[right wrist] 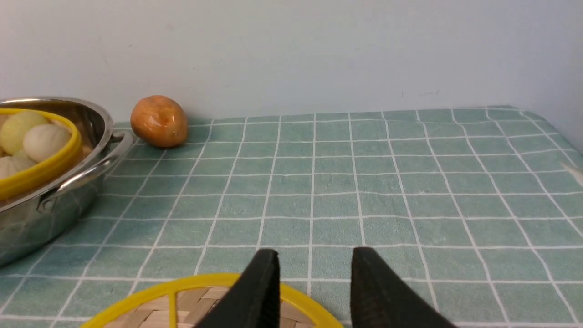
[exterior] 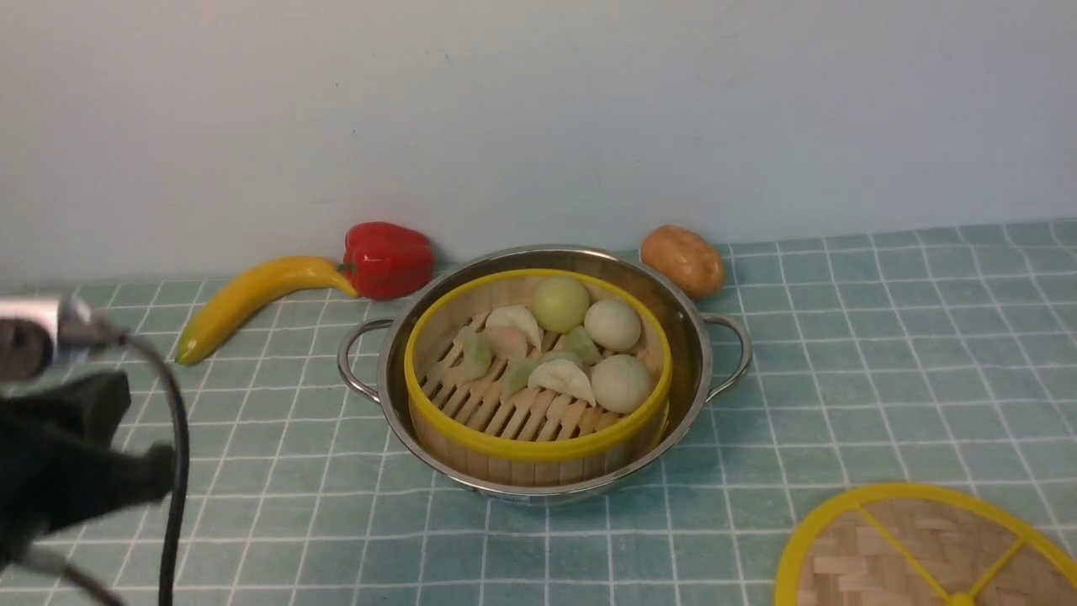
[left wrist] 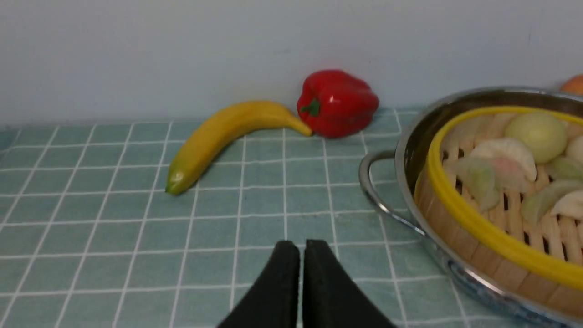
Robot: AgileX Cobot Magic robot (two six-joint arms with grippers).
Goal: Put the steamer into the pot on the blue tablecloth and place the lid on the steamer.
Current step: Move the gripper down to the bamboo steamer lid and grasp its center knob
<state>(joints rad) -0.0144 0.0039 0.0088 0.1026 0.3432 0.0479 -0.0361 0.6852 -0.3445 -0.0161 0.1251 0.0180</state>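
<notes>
A pale blue cloth (exterior: 841,337) with a white grid covered the table. Near the middle of the table, toward its back edge, stood the steel pot (exterior: 692,337), and the steamer (exterior: 538,449) sat inside it, its yellow rim rising above the pot's rim. Toy buns and dumplings lay on its slatted floor. The lid (exterior: 917,547) lay flat on the cloth toward the table's front right corner, well apart from the pot. The front view cut off its near part.

Along the back edge, a banana (exterior: 252,295) touched a red pepper (exterior: 387,259) left of the pot, and a potato (exterior: 683,259) lay just behind the pot's right handle.

In the front view, the left arm (exterior: 59,471) was only a dark, blurred shape with a cable at the table's left edge, and its fingers could not be made out. The left wrist view showed the left tool (left wrist: 300,248) over bare cloth near the pot's left handle. Its black fingers were all but together with a thin slit between them, and they gripped nothing.

The right tool (right wrist: 314,257) did not appear in the front view. The right wrist view showed its fingers spread apart and empty, over the lid's far rim. One finger overlapped the rim, but did not touch it. That view caught only the lid's edge and a slice of the pot.
</notes>
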